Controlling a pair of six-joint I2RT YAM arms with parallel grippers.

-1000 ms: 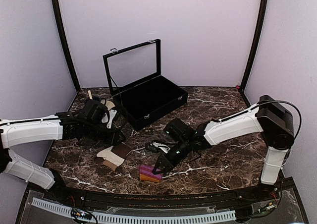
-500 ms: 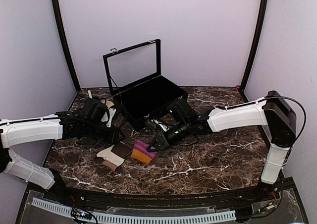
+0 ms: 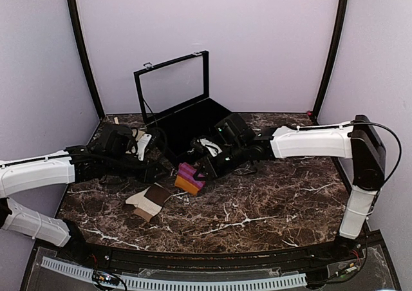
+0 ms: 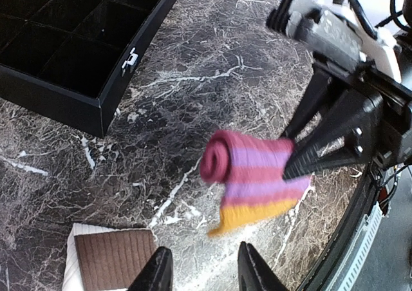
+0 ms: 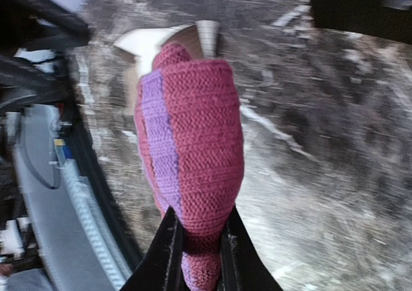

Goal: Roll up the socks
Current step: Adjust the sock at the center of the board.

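A magenta-pink sock (image 3: pixel 188 179) with lilac stripes and an orange end hangs just above the table, one end rolled up (image 4: pixel 219 156). My right gripper (image 3: pixel 199 171) is shut on it; in the right wrist view the sock (image 5: pixel 196 136) bulges out between the two fingers (image 5: pixel 168 255). The cream-beige sock (image 3: pixel 149 201) with a brown panel lies flat on the marble, also visible in the left wrist view (image 4: pixel 109 259). My left gripper (image 4: pixel 203 278) stands open and empty, just short of the pink sock and to its left (image 3: pixel 153 172).
An open black case (image 3: pixel 193 129) with compartments (image 4: pixel 64 40) and a raised lid stands at the back centre, close behind the right gripper. Lilac walls enclose the table. A black rail (image 3: pixel 193 260) runs along the front edge.
The right arm has carried the pink sock from near the front edge back and left, up to the case and the left gripper. The left arm has barely shifted.
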